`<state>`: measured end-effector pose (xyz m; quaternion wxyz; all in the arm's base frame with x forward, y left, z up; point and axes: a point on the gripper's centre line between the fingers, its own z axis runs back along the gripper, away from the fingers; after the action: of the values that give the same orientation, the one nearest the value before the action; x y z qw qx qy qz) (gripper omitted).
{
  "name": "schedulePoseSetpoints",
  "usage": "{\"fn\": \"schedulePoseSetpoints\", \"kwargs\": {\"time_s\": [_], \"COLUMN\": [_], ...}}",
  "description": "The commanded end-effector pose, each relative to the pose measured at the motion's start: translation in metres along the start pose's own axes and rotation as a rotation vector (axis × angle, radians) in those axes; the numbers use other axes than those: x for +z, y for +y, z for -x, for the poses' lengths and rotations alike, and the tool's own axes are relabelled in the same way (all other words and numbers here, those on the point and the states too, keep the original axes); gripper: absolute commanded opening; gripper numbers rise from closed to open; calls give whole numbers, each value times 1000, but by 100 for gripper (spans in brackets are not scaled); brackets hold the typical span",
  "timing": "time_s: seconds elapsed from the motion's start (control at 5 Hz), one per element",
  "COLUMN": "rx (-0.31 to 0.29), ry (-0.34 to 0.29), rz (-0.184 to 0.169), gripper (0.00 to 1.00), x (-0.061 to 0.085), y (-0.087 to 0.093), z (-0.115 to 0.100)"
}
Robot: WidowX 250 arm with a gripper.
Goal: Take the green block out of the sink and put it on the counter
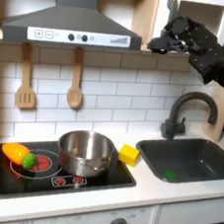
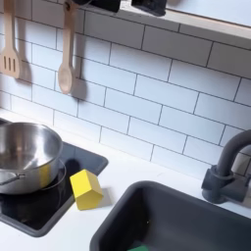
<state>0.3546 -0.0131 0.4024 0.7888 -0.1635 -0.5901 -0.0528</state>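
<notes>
White tiled wall backs the off-white worktop [image 1: 164,190]. Far below the jaws [image 1: 165,36], which hang high by the cupboard with their opening impossible to judge and nothing seen in them, sits the grey sink [image 1: 208,174]. Inside it, well under the jaws, lies the green block [image 1: 170,174].

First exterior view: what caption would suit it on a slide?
Robot gripper raised above a toy kitchen, with the green block lying in the sink.
</notes>
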Motion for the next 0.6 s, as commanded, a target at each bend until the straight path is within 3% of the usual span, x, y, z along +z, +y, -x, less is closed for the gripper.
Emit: {"fn": "schedulePoseSetpoints", "kwargs": {"time_s": [0.0,0.4], "rx": [3,-15], "ry": [11,8], "rz": [16,27], "gripper": [100,98], "x": [-8,-7], "y": [0,-2], "z": [1,-4]}}
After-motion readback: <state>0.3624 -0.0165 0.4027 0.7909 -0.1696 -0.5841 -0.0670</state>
